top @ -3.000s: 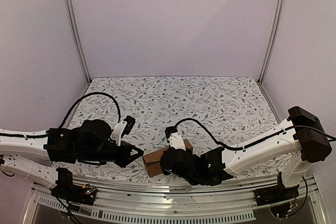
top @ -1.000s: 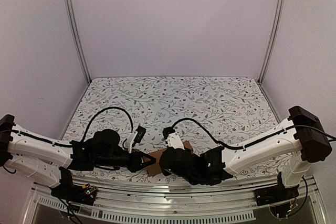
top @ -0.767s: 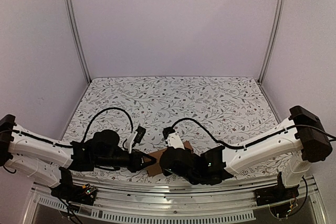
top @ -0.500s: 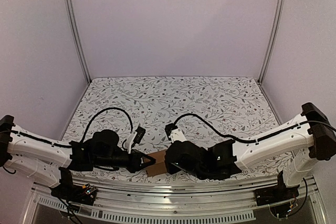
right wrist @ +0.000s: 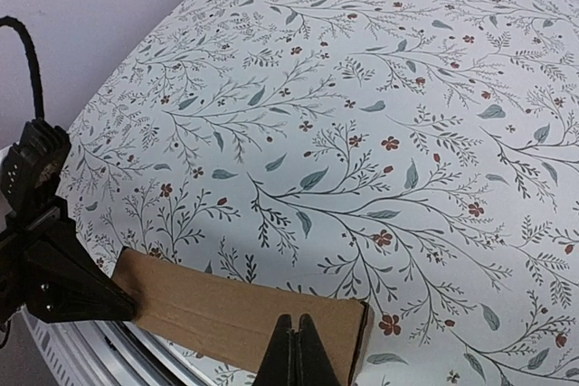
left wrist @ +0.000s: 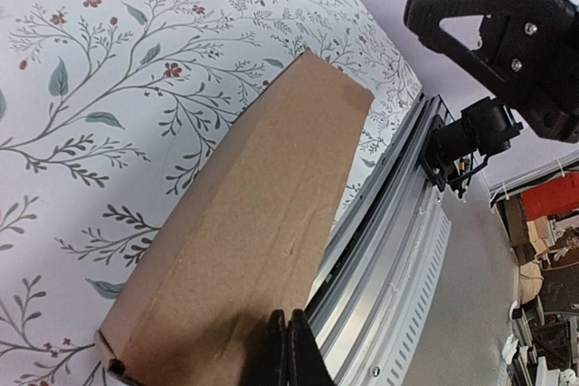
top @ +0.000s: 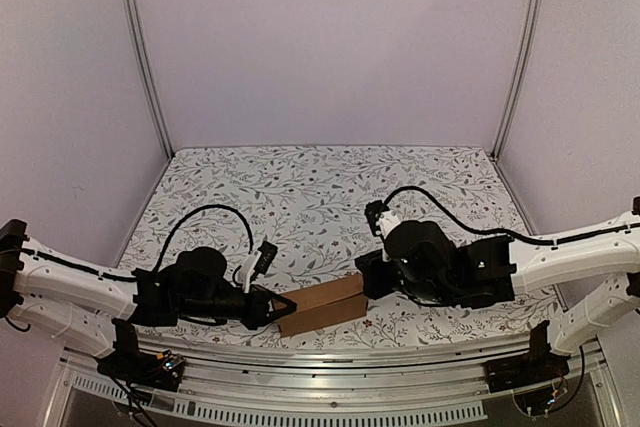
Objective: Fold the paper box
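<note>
Now: paper box (top: 322, 305) lies flat on floral table (top: 330, 197), at near edge, about centre. Plain brown oblong carton, long axis left-right, right end angled slightly farther. My left gripper (top: 289, 302) low at box's left end, fingers pressed together with nothing between them, tips meeting carton there. My right gripper (top: 362, 280) at box's right end, fingers together too, gripping nothing; tips sit over top face close to that end, contact cannot tell. Metal rail (top: 350, 367) runs just beside box's near side.

Plain brown paper box (top: 322, 305) lies on white, leaf-patterned table (top: 330, 187).
</note>
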You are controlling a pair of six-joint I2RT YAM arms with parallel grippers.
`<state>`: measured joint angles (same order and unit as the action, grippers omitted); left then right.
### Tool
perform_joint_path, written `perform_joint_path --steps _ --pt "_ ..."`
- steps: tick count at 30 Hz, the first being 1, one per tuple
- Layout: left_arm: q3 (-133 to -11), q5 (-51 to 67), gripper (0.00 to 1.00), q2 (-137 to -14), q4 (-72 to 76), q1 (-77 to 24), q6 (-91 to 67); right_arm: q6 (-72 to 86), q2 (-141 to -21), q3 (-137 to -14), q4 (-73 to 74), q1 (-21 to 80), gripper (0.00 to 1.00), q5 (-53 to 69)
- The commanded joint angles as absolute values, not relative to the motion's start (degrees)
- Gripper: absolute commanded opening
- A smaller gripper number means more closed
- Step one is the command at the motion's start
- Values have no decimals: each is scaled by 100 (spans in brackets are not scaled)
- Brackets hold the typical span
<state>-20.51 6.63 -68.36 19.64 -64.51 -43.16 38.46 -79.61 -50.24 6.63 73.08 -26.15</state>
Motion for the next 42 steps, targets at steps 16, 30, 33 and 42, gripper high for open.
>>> perform_joint_path --steps 16,30,33,42 --pt "-1949 589 0 -7082 1213 -6397 -4231 4585 -8159 -3894 485 7206 0 -2342" --pt "-2582 503 0 -6781 300 -6390 -3990 3479 -7635 -5138 1416 7211 0 -2281" --pt "-3101 253 0 -6515 -539 -6358 -3780 3566 -7614 -5043 1446 7290 0 -2242" --pt "-4621 23 0 -6623 -2096 -5774 -3272 4513 -7936 -4484 1034 7812 0 -2491"
